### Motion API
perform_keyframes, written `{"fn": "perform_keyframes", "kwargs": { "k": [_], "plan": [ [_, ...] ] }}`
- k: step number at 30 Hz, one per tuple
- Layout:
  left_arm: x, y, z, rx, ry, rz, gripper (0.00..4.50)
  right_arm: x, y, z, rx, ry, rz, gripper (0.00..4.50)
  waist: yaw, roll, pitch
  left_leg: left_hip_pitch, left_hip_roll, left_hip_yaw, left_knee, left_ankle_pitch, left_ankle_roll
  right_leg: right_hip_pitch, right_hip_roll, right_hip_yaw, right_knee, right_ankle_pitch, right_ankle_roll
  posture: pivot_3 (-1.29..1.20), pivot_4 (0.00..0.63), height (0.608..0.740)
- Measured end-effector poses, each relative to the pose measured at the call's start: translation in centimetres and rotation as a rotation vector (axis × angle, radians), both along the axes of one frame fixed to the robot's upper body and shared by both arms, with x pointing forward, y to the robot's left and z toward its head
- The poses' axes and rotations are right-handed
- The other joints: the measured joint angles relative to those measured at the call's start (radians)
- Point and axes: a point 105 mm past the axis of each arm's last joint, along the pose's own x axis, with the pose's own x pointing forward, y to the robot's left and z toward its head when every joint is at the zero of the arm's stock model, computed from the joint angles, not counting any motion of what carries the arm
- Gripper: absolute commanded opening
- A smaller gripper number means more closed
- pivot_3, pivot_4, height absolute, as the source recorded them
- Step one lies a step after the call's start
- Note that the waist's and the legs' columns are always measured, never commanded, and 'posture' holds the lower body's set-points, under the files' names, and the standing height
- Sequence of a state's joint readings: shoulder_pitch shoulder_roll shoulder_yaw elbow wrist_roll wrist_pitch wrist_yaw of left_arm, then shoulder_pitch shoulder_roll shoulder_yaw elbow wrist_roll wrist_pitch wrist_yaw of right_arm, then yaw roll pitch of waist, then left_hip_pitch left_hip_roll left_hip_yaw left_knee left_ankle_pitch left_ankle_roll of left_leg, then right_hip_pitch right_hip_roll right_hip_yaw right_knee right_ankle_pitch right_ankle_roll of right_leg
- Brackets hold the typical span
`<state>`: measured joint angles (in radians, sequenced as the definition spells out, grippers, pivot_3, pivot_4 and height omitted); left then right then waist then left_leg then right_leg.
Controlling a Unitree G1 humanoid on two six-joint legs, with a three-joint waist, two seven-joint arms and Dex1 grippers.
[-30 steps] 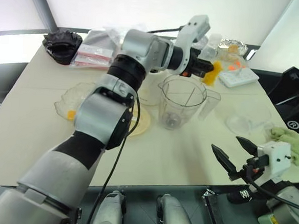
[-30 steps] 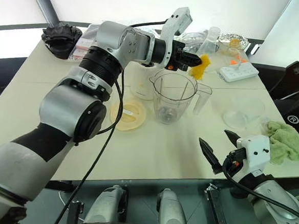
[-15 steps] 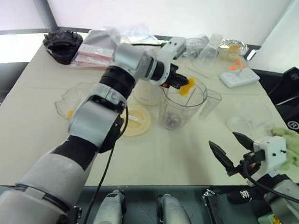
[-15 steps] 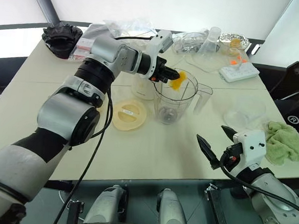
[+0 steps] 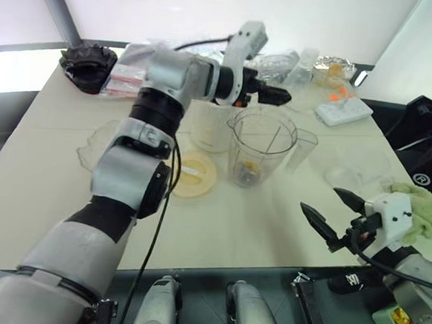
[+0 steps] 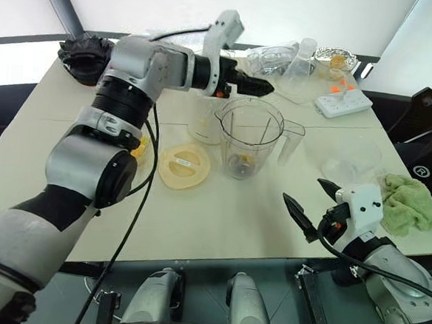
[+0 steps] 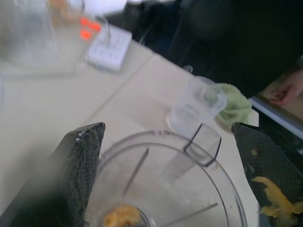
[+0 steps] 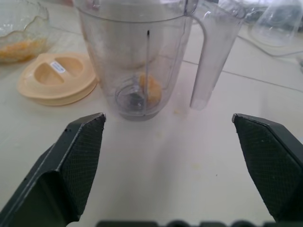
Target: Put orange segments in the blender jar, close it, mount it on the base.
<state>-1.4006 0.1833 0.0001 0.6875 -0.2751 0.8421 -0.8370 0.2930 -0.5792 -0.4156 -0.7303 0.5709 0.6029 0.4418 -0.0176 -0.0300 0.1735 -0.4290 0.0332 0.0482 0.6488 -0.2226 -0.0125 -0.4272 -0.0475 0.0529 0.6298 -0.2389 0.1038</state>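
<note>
The left claw [image 5: 280,97] is hanging spread above the jar [image 5: 261,147] at frame centre; pulp sticking to one finger [image 7: 272,187] risks dripping onto the worktop [image 5: 46,157]. The right claw [image 5: 329,213] is idling spread.

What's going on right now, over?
Both pincers open, left pincer above the blender jar. One orange segment at the jar's bottom. Lid off, beside it.

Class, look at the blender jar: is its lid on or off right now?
Off. The blender jar stands upright with an open rim, and the cream-yellow lid lies flat on the table beside it.
</note>
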Motion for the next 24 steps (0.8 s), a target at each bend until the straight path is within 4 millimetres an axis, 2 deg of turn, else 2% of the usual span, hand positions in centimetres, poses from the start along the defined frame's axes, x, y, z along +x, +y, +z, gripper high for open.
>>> {"fn": "perform_keyframes", "kwargs": {
  "k": [2, 5, 10, 12, 14, 16, 19, 24],
  "plan": [
    [-0.1, 2.4, 0.0, -0.029, -0.053, 0.024, 4.45, 0.6, -0.8, -0.2, -0.001, -0.005, -0.056, 4.50, -0.002, 0.000, 0.000, 0.001, 0.001, 0.000, 0.000, 0.000, 0.000, 0.000, 0.001, 0.000, 0.001, 0.000, 0.000, 0.00, 0.150, 0.740],
    [-0.6, 6.1, -1.3, -0.029, -0.099, 0.064, 4.45, 1.4, -1.9, -0.5, 0.020, -0.023, -0.155, 4.50, 0.001, 0.001, 0.000, 0.002, 0.001, 0.000, 0.000, 0.000, 0.000, 0.000, 0.001, 0.000, 0.002, 0.000, 0.000, 0.00, 0.150, 0.740],
    [-2.2, 9.8, -3.0, -0.015, -0.121, 0.121, 4.45, 2.2, -3.0, -0.4, -0.005, -0.044, -0.236, 4.50, 0.007, 0.001, 0.000, 0.001, 0.000, 0.001, 0.002, 0.000, 0.000, 0.002, -0.001, 0.000, 0.001, 0.000, 0.000, 0.00, 0.150, 0.740],
    [-3.9, 11.4, -5.5, 0.031, -0.097, 0.128, 4.45, 2.4, -3.7, -0.5, -0.008, -0.046, -0.276, 4.50, 0.004, 0.001, 0.000, 0.002, 0.000, 0.001, 0.002, 0.000, 0.000, 0.002, -0.002, 0.001, 0.001, 0.000, 0.000, 0.00, 0.150, 0.740],
    [-5.9, 12.3, -8.6, 0.068, -0.035, 0.113, 4.45, 2.3, -4.4, -0.7, 0.001, -0.045, -0.324, 4.50, 0.004, 0.001, -0.001, 0.002, 0.001, 0.001, 0.001, 0.000, 0.000, 0.002, -0.002, 0.000, 0.001, 0.000, 0.000, 0.00, 0.150, 0.740],
    [-7.6, 12.4, -10.9, 0.080, 0.031, 0.093, 4.45, 2.2, -5.3, -0.8, 0.011, -0.050, -0.374, 4.50, 0.008, 0.001, 0.000, 0.002, 0.001, 0.000, 0.002, 0.000, 0.000, 0.002, -0.001, 0.000, 0.002, 0.000, 0.000, 0.00, 0.150, 0.740],
    [-9.8, 12.2, -12.2, 0.084, 0.066, 0.060, 4.45, 1.9, -6.1, -0.8, 0.035, -0.075, -0.426, 4.50, 0.010, 0.001, 0.000, 0.002, 0.001, 0.000, 0.003, 0.000, 0.000, 0.003, -0.002, 0.000, 0.002, 0.000, 0.000, 0.00, 0.150, 0.740],
    [-10.3, 13.7, -13.7, 0.112, 0.081, 0.134, 4.45, 1.3, -8.2, -2.1, 0.052, -0.067, -0.510, 4.50, 0.002, 0.002, -0.001, 0.004, 0.001, 0.001, 0.003, 0.000, 0.000, 0.004, -0.002, 0.000, 0.002, 0.001, -0.002, 0.00, 0.150, 0.740]
  ]
}}
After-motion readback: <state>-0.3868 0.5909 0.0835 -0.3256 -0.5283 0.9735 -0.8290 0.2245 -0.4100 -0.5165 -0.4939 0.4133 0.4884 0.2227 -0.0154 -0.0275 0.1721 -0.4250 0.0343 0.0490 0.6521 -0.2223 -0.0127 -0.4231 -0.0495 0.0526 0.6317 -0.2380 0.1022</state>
